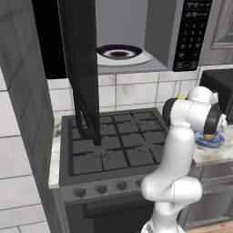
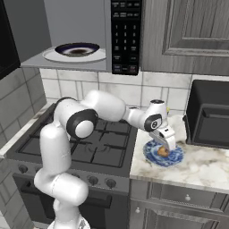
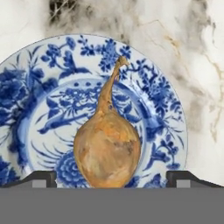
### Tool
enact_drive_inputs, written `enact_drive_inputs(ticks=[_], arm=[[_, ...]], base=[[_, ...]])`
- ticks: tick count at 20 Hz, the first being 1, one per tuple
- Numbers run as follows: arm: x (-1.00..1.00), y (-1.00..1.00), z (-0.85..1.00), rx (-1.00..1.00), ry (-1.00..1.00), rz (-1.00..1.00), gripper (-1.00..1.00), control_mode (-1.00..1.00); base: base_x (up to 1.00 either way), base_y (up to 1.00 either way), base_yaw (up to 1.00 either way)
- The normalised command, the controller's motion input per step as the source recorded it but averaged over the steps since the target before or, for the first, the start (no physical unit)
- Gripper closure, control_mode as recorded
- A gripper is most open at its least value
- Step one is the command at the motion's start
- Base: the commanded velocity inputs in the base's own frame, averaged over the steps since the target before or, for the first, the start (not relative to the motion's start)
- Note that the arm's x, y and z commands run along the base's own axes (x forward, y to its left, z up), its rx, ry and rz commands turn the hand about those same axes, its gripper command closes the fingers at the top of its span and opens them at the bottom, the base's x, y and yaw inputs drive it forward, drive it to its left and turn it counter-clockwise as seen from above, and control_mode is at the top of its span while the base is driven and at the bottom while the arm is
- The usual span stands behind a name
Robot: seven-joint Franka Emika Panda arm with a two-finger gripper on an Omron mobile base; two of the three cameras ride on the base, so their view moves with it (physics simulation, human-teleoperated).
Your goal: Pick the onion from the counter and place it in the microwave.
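You are early in the task: the end effector (image 3: pixel 112 177) hangs spread wide astride the onion (image 3: pixel 107 146), not gripping, the onion lies on its plate (image 3: pixel 162 94) on the worktop (image 3: pixel 201 52), and lifting into the open microwave (image 2: pixel 76 27) remains.

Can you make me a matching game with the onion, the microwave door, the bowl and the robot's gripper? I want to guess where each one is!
Things:
1. onion
2. microwave door
3. bowl
4. gripper

Places or states:
A. swung open over the stove
B. inside the microwave, on a white plate
C. lying on a blue patterned plate
D. open, fingers either side of the onion

Pairs: 1-C, 2-A, 3-B, 4-D
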Motion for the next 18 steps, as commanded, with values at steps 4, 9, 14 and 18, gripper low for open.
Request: enact_drive_inputs(ticks=[4,9,14,18], arm=[[0.00,-0.07,-0.28,0.00,0.00,0.00,-1.00,-1.00],[0.00,-0.13,-0.52,0.00,0.00,0.00,-1.00,-1.00],[0.03,-0.15,-0.53,0.00,0.00,0.00,-1.00,-1.00],[-0.07,-0.07,-0.43,0.00,-0.02,0.00,1.00,-1.00]], base=[[0.00,0.00,0.00],[0.00,0.00,0.00],[0.00,0.00,0.00],[0.00,0.00,0.00]])
